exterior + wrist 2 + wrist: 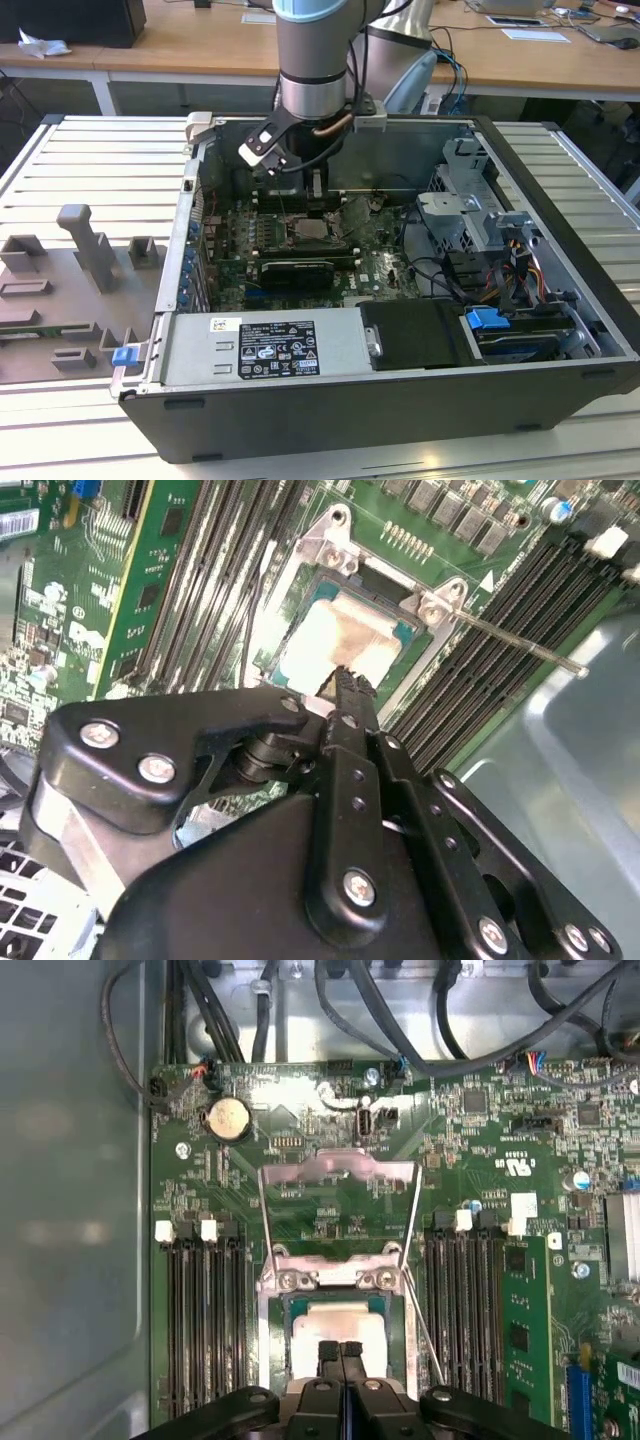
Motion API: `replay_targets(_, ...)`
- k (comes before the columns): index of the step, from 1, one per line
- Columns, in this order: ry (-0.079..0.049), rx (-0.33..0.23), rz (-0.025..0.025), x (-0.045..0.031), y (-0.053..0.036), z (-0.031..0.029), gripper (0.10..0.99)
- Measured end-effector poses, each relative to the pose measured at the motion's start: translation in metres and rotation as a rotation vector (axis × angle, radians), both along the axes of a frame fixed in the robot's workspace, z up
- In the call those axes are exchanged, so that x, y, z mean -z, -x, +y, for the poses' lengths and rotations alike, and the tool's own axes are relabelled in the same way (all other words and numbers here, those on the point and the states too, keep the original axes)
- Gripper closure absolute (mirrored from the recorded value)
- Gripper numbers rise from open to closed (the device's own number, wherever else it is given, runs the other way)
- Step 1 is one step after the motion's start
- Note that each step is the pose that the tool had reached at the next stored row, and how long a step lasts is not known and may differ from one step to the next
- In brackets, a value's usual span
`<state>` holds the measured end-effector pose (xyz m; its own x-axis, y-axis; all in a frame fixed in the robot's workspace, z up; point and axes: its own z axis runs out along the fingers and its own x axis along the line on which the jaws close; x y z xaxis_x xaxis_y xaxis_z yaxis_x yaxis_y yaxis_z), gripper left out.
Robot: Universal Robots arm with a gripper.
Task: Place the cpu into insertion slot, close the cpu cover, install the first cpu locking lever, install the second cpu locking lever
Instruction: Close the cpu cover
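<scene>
Now: gripper (340, 1348) fingers pressed together, holding nothing, poised directly over the cpu (320, 1322), which lies flat in the slot (268, 1325). Cover (340, 1170) stands open at its hinge, beyond the cpu from the fingertips. Fingers hide the cpu's near edge; contact cannot be judged.

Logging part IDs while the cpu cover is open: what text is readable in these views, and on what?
White sticker on the grey metal box: print too small to read.
Green board: white markings, blurred, unreadable.
Cpu top: washed pale, nothing legible.
So no text can be quoted.
</scene>
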<state>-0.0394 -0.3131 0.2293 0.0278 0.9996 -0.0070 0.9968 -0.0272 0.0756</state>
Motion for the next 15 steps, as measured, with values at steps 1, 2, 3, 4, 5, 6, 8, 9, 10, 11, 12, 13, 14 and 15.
replay_targets(1, 0.000, 0.000, 0.0007, -0.0002, -0.0009, 0.0000, 0.980)
replay_targets(2, 0.000, 0.001, 0.0008, -0.0011, -0.0009, 0.0000, 0.980)
replay_targets(3, 0.000, 0.002, 0.0007, -0.0042, -0.0009, 0.0000, 0.980)
replay_targets(4, 0.000, 0.002, 0.0007, -0.0071, -0.0009, 0.0000, 0.980)
replay_targets(5, 0.000, 0.002, 0.0007, -0.0096, -0.0009, 0.0000, 0.980)
replay_targets(6, 0.000, 0.003, 0.0007, -0.0135, -0.0009, 0.0000, 0.980)
replay_targets(8, 0.000, 0.003, 0.0007, -0.0242, -0.0009, 0.0000, 0.980)
replay_targets(9, 0.000, 0.003, 0.0008, -0.0315, -0.0010, 0.0000, 0.980)
replay_targets(10, 0.000, 0.003, 0.0010, -0.0376, -0.0011, 0.0000, 0.980)
replay_targets(11, 0.000, 0.003, 0.0011, -0.0400, -0.0014, 0.0000, 0.980)
replay_targets(12, 0.000, 0.003, 0.0015, -0.0416, -0.0021, 0.0000, 0.980)
replay_targets(13, 0.000, 0.003, 0.0021, -0.0418, -0.0043, 0.0001, 0.980)
replay_targets(14, 0.000, 0.003, 0.0053, -0.0419, -0.0090, 0.0000, 0.980)
replay_targets(15, 0.000, 0.003, 0.0098, -0.0419, -0.0150, -0.0001, 0.980)
